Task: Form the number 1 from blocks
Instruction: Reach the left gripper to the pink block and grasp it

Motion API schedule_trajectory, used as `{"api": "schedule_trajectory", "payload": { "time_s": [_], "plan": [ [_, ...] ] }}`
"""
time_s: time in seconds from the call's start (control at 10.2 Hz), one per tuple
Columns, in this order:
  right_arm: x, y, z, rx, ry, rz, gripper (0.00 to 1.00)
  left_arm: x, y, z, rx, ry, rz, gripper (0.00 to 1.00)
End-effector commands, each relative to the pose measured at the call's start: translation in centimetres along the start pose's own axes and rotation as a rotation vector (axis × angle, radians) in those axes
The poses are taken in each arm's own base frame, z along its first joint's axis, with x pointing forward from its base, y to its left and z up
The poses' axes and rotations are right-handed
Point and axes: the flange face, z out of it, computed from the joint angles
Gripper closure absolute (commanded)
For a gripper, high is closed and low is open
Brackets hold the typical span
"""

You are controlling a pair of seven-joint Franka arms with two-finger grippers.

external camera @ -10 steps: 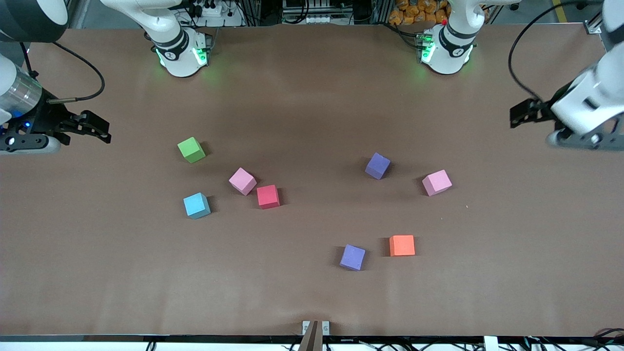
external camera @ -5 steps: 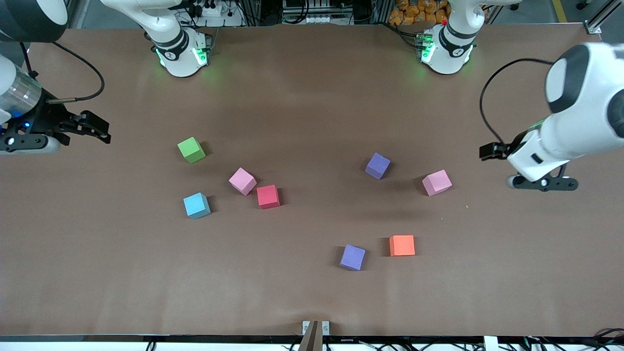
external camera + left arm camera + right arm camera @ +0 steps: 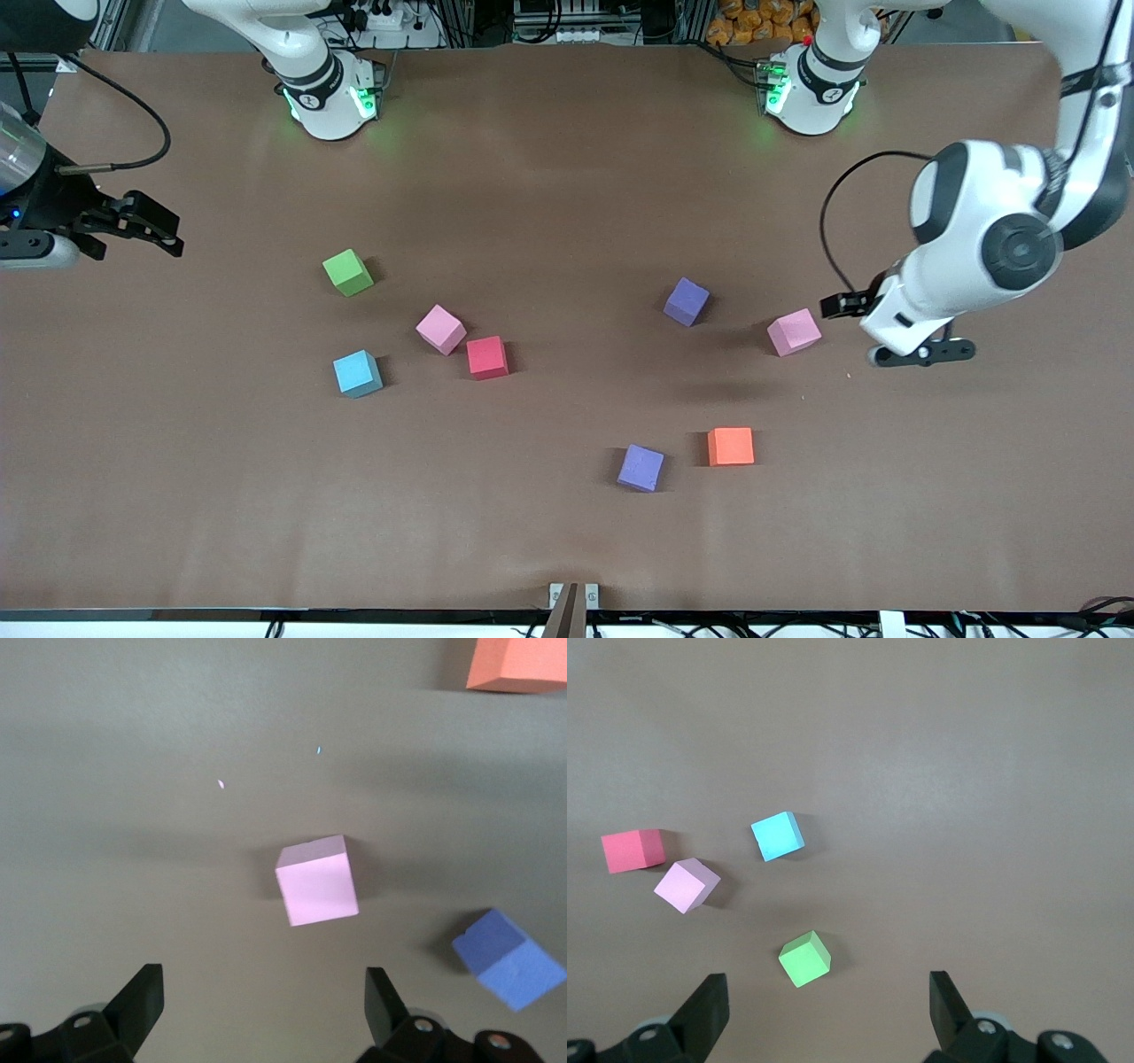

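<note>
My left tool (image 3: 842, 306) hung with its fingers spread apart, empty, just beside the pink block (image 3: 794, 332) at my left arm's end of the desk (image 3: 567, 532), that cube squarely ahead between the fingers. A second earlier this tool sat out at the desk's edge. My right tool (image 3: 151, 232), also spread, was high up, well away from the green block (image 3: 347, 272).

The left gripper (image 3: 842, 306) hangs just beside one block (image 3: 794, 332); two more blocks (image 3: 687, 301) (image 3: 731, 446) lie near it, apart.
</note>
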Motion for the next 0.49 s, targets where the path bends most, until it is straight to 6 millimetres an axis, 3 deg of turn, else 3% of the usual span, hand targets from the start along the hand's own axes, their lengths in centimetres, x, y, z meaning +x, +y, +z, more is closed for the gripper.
{"api": "schedule_trajectory", "payload": {
  "time_s": [0.0,0.1,0.39],
  "plan": [
    [0.0,0.8,-2.1,0.004,0.008,0.001,0.0,-0.2,1.0,2.8,-0.006,0.024,-0.075,0.0],
    [-0.1,1.4,-2.7,0.009,0.009,0.01,0.0,-0.4,1.1,4.1,-0.016,0.043,-0.093,0.0],
    [-0.7,0.8,-2.9,0.012,-0.012,0.001,0.0,0.4,1.6,8.1,-0.038,0.071,-0.14,0.0]
  ]
}}
